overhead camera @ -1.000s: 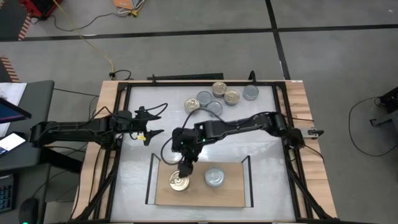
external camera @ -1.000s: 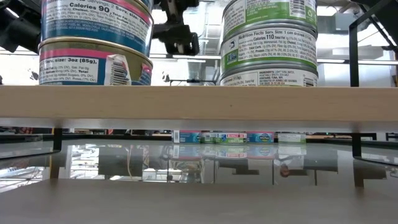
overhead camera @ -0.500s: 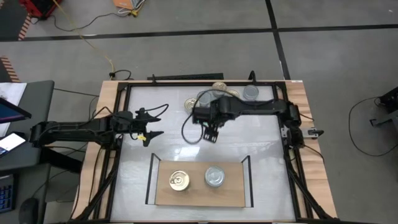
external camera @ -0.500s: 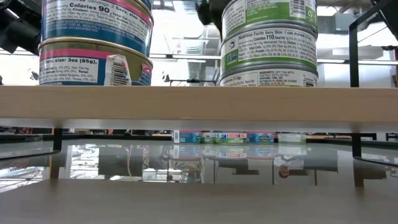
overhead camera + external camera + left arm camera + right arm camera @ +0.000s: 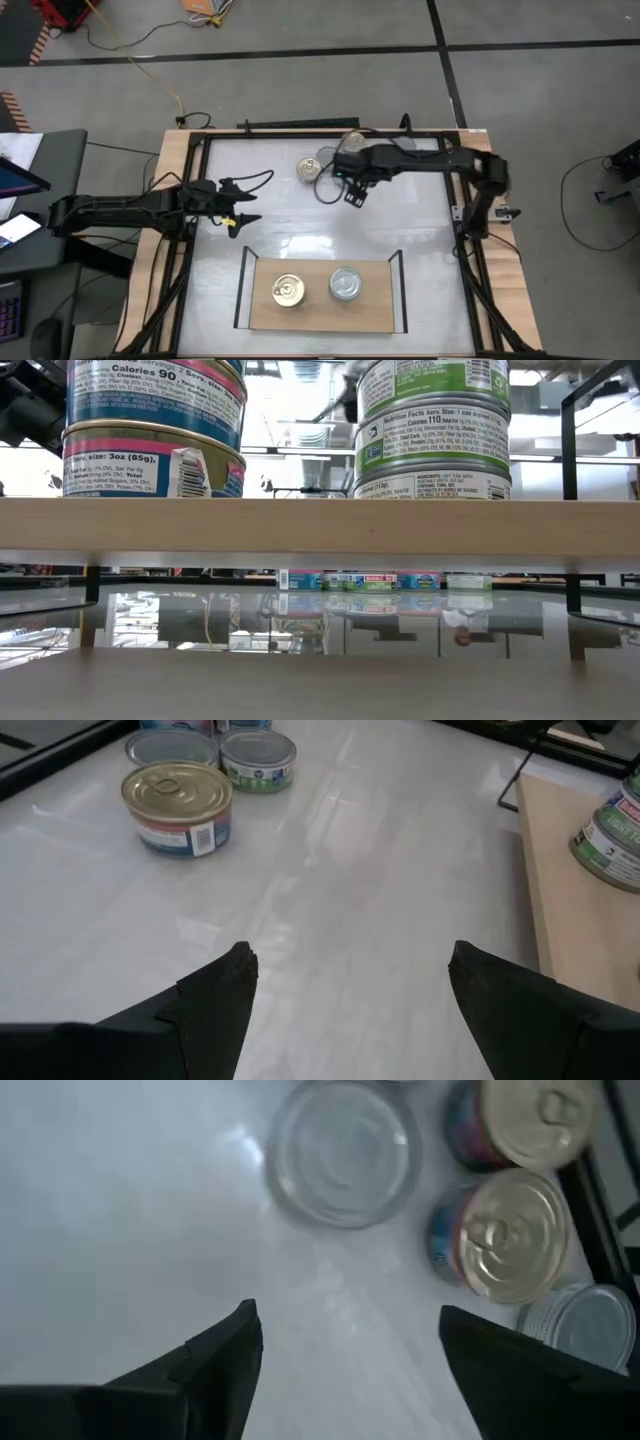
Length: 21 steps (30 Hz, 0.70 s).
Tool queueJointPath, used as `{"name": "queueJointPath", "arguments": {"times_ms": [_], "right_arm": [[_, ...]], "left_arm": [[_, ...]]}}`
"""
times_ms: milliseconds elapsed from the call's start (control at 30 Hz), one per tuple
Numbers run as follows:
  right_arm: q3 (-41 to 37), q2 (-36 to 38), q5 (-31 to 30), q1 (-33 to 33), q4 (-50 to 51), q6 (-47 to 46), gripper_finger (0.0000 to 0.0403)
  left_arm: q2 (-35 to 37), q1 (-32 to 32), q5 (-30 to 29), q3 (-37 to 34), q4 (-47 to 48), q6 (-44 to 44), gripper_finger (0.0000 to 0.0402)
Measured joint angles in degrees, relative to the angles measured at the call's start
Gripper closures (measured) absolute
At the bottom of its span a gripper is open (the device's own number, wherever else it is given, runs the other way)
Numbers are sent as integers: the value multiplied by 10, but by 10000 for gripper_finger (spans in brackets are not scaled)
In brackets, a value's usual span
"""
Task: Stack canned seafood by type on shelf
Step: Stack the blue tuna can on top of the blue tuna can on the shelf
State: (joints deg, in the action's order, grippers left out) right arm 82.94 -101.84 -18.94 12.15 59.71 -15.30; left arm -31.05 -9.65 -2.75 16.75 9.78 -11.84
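Moved: right gripper (image 5: 354,194) has left the shelf (image 5: 320,315) — now beside loose cans (image 5: 311,168), nearer than left gripper (image 5: 240,206).
Fingers: both spread, empty.
Shelf: gold-lid stack (image 5: 288,291) left, silver-lid stack (image 5: 346,284) right.

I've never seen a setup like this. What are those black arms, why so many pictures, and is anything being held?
Two robot arms work at a white table. One camera looks down from above, one sits at table height, and one rides on each wrist. The left pincer waits open over bare table. The right pincer, open and empty, hovers by the loose tins at the far side. On the wooden shelf stand a gold-lidded stack and a silver-lidded stack. Nothing is held.
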Motion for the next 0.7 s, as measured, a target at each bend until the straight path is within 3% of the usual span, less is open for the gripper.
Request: {"name": "queueJointPath", "arguments": {"times_ms": [133, 333, 500, 700], "right_arm": [[-118, 82, -68, 14, -93, -29, 76], [-229, 173, -97, 42, -165, -72, 76], [-291, 199, -97, 77, -200, -73, 76], [-372, 202, -97, 116, -319, -50, 76]], "left_arm": [[0, 0, -20, 0, -2, 1, 84], [0, 0, -63, 0, -12, 7, 84], [0, 0, -72, 0, -54, 17, 84], [-1, 0, -71, 0, -62, 26, 84]]}}
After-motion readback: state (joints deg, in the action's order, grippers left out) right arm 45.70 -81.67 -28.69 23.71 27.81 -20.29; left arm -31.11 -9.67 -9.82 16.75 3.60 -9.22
